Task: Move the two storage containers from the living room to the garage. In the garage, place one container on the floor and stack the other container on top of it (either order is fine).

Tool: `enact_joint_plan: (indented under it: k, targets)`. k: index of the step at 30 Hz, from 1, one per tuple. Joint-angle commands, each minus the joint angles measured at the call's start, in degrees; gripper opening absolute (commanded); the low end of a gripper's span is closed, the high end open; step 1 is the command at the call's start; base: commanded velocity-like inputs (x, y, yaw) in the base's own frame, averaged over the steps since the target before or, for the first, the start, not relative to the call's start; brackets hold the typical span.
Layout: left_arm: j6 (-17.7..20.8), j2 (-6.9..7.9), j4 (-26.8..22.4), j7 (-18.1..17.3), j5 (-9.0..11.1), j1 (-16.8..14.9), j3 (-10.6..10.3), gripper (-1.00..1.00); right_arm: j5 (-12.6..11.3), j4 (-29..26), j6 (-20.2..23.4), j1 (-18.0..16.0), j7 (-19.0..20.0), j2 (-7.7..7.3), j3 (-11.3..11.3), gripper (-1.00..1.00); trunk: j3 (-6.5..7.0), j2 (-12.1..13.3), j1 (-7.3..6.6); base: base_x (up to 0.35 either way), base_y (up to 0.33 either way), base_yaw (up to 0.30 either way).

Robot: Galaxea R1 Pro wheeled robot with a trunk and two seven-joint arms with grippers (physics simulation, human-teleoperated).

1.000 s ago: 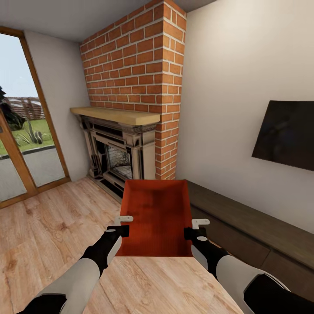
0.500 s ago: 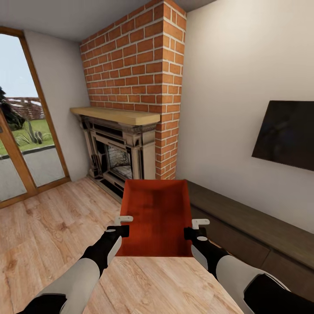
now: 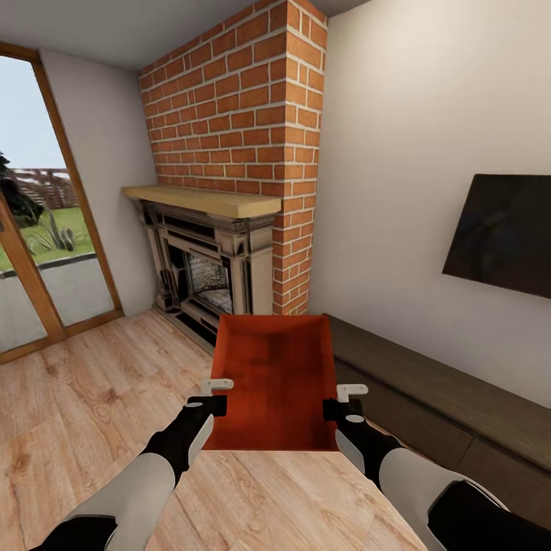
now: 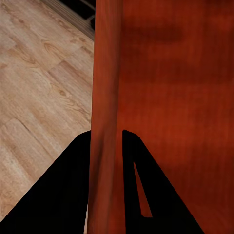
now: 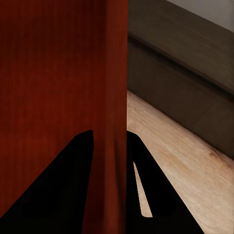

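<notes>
Storage container [image 3: 274,379]: one orange-red rectangular tub, open side up, carried in front of the robot above the wood-plank floor [image 3: 84,398], between the two arms. Thin straight walls, flat bottom. Its far end points toward the fireplace.

Left gripper [image 3: 216,398]: clamped on the tub's left wall near the near corner. In the left wrist view the two dark fingers [image 4: 63,190] straddle the wall [image 4: 105,122], one inside the tub and one outside.

Right gripper [image 3: 339,402]: clamped on the tub's right wall near the near corner. In the right wrist view the fingers [image 5: 58,185] sit on either side of the wall [image 5: 117,87] in the same way, apparently pressed against it, though the dark shapes hide the exact contact.

Brick fireplace [image 3: 229,191]: red brick chimney rising to the ceiling, light wooden mantel, dark ornate surround, at the far middle of the room.

Low dark cabinet [image 3: 444,405]: long, running along the right wall, from beside the fireplace toward the near right; just to the right of the tub.

Black wall screen [image 3: 501,233]: mounted on the right wall above the cabinet.

Glazed door [image 3: 38,229]: wood-framed, far left, with grass and paving seen through it
</notes>
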Motion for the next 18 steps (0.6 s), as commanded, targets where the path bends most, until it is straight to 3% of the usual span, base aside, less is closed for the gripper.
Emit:
enact_joint_plan:
  k: [1, 18]
  targets:
    - [0.47, 0.09, 0.06, 0.42, -0.66, 0.02, -0.01, -1.00, 0.20, -0.19, -1.83, -0.12, 0.03, -0.01, -0.01, -1.00, -0.13, -0.14, 0.04, 0.000, 0.000, 0.000]
    - [0.47, 0.09, 0.07, 0.42, -0.66, 0.02, -0.01, -1.00, 0.20, -0.19, -1.82, -0.09, 0.03, -0.01, 0.00, -1.00, -0.14, -0.14, 0.04, 0.000, 0.000, 0.000]
